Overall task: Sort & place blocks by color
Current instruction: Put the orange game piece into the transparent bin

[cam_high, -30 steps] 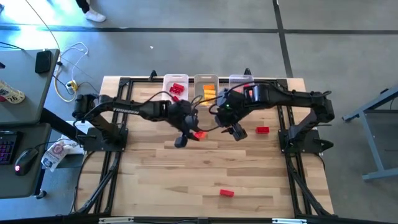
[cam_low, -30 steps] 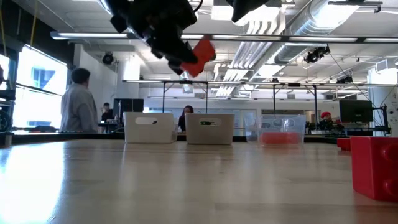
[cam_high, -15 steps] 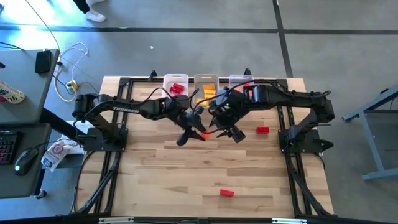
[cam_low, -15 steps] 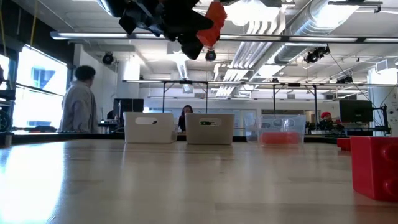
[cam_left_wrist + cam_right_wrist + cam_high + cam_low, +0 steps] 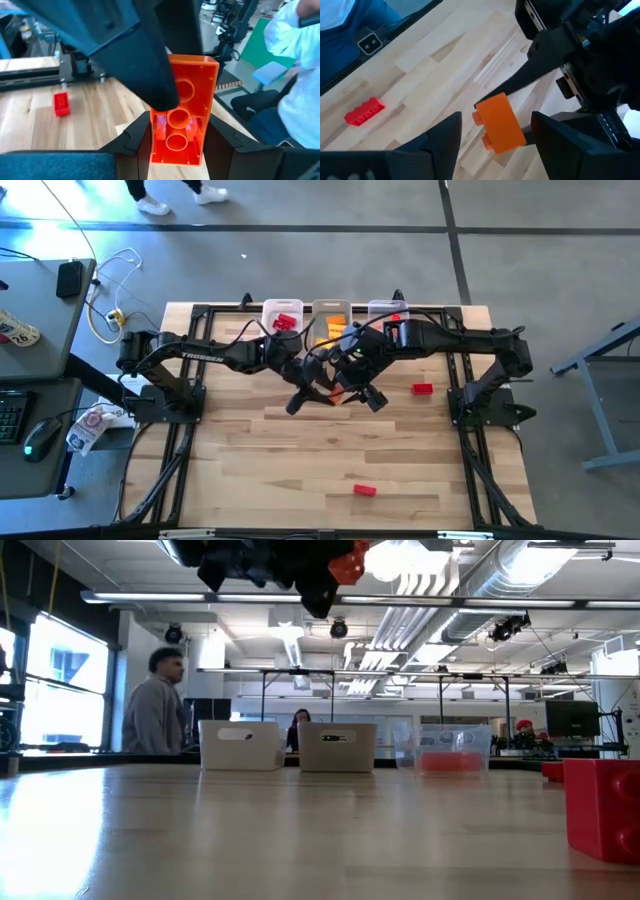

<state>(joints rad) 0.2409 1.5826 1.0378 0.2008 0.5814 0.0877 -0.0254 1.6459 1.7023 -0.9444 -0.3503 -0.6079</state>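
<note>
Wooden table (image 5: 300, 450), red bricks (image 5: 364, 490) scattered, left claw (image 5: 175, 145) pinching orange brick (image 5: 182, 120), right claw (image 5: 492, 132) spread.

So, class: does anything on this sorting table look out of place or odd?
Two red blocks lie loose on the table, one near the front, one to the right, outside the bins. The left hand holds an orange block aloft.

Bright, even overhead light; window glare; blurred foreground in wrist views.
</note>
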